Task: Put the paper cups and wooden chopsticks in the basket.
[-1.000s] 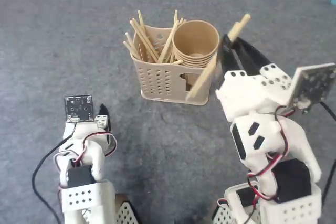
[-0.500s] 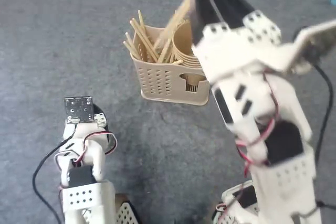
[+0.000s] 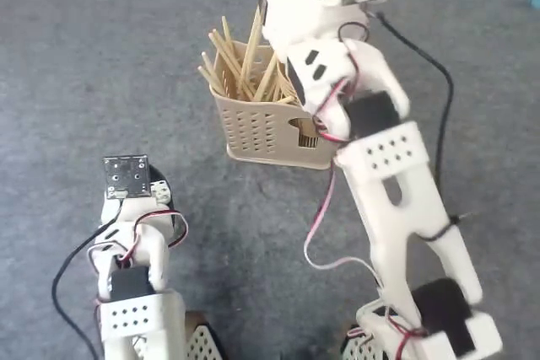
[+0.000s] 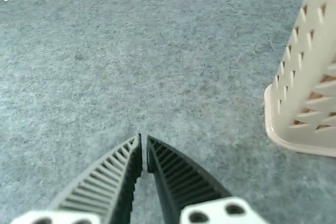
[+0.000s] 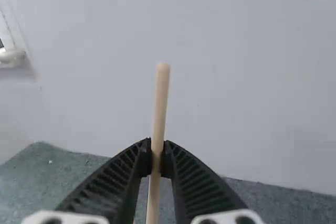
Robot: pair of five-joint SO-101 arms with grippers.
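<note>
Wooden chopstick stands pinched between the closed jaws of my right gripper, held over the beige basket that bristles with other chopsticks, while my left gripper hangs closed and empty over the grey felt beside it.

Covered by the right arm in the high view: the side of the basket toward that arm, and the paper cups inside, no cup told apart for certain. Cut off by that view's top edge: the tips of the right gripper. Lost between the fingers and past the wrist picture's edge: one end of the held chopstick. Cropped in the left wrist view: most of the basket, one perforated corner left. Tucked beneath its own camera board from above: the left gripper.
</note>
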